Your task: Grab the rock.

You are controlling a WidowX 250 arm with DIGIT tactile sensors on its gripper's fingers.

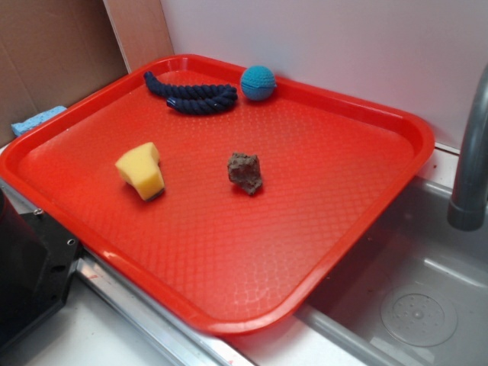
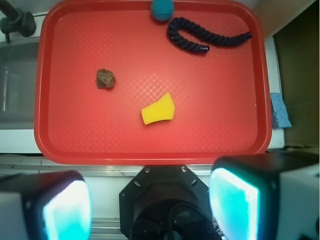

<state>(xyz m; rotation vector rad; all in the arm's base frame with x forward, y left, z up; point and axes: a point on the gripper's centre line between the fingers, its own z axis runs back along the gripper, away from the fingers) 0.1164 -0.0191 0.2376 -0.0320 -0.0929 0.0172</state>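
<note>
Brown-grey and pitted, the rock (image 2: 105, 79) lies alone at left of centre in the wrist frame, on the bare floor of the red tray (image 2: 150, 155). To its right, lower down, sits the yellow sponge wedge (image 2: 158, 110); at upper right, the navy rope (image 2: 200, 39) and teal ball (image 2: 162, 8), well apart from it. Our gripper (image 2: 150, 200) hangs high above the tray's near edge, jaws spread wide, holding nothing. We judge the reach not yet begun. To do it well: we shift toward frame left and up until the rock centres between the pads, then descend. Lump is irregular, so we should close across its narrower waist, low, near the tray surface.
</note>
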